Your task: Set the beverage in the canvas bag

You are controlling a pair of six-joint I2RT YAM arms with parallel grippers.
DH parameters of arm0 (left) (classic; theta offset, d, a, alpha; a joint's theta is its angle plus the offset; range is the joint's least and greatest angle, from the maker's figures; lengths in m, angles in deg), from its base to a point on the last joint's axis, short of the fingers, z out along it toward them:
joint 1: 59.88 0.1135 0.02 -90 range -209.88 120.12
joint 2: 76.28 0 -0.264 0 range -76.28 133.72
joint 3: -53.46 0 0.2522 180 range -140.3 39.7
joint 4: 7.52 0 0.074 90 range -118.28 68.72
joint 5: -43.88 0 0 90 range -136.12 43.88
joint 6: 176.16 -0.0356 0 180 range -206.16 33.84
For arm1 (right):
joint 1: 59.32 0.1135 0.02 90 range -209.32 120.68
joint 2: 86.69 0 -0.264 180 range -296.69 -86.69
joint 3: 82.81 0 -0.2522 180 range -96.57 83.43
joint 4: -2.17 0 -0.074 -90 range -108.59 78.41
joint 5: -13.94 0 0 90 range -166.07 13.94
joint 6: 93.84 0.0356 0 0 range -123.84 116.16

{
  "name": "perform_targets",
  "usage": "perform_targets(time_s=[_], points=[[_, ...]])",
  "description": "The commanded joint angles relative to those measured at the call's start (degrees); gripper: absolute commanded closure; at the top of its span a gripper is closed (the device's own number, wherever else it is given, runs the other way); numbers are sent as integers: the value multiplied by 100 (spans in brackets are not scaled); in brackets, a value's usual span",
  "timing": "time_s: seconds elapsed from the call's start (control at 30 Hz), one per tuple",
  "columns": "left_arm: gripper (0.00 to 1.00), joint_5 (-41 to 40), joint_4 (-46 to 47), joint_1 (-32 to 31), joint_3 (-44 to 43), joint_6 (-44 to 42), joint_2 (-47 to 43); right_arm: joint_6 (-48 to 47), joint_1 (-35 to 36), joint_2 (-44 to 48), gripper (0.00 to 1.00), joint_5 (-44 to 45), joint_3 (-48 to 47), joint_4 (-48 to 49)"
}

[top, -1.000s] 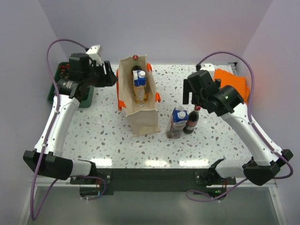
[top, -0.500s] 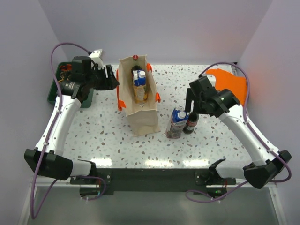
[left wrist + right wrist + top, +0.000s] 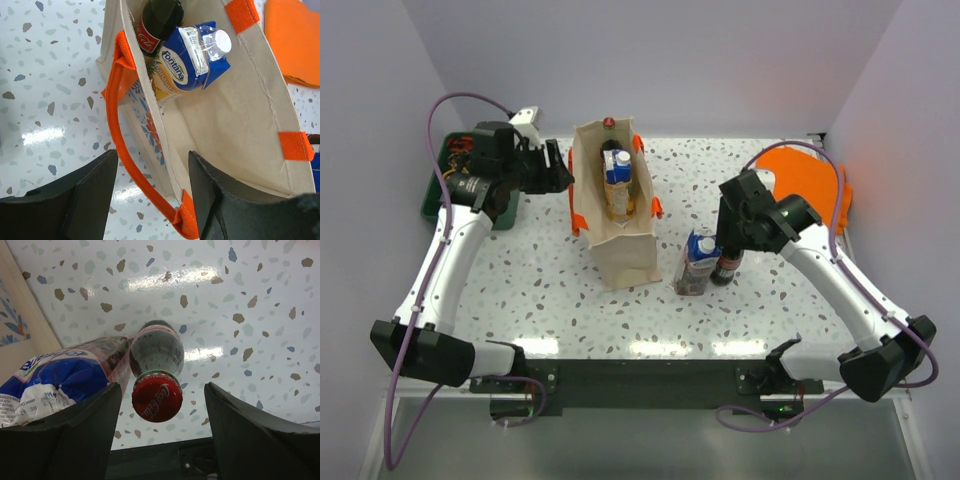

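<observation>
Drops in the last second over the cola bottle [image 3: 156, 352], upright on the bench [image 3: 800, 300] beside a blue carton [image 3: 697, 262] near the canvas bag [image 3: 625, 250], straddling its red cap [image 3: 156, 399] with right hand [image 3: 162, 385] open, empty, seemingly poised to grip.

Canvas bag [image 3: 620, 240] upright on speckled table [image 3: 520, 295], left of centre, mouth open. Blue-topped carton [image 3: 615, 166] inside. Left gripper [image 3: 558, 172] just beside bag's left rim. Right gripper [image 3: 727, 232] over cola bottle [image 3: 727, 267]. Second carton [image 3: 697, 262] just beside bottle. Orange cloth [image 3: 812, 178] far right. Green tray [image 3: 438, 198] far left.
</observation>
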Motion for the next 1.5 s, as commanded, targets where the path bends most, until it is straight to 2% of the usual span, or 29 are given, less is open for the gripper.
perform_targets(time_s=[0.0,0.27,0.87,0.97,1.0,1.37,1.43,1.47], points=[[36,74,168,-11,16,67,-130,108,-56,-4,31,-32,65,237],[36,22,177,-20,25,58,-112,64,-162,-48,41,-94,83,422],[36,-110,186,-20,-10,23,-86,-7,-338,-180,50,-577,356,720],[36,-110,204,-20,-10,23,-69,-7,-347,-215,58,-603,347,712],[36,-119,195,-11,-10,15,-68,-7,-347,-215,64,-604,329,712],[36,-101,248,-11,25,23,-25,-24,-364,-207,90,-533,294,650],[36,-84,265,-20,16,32,2,-24,-364,-207,90,-533,294,650],[36,-84,283,-11,16,32,2,-42,-364,-198,84,-533,294,650]])
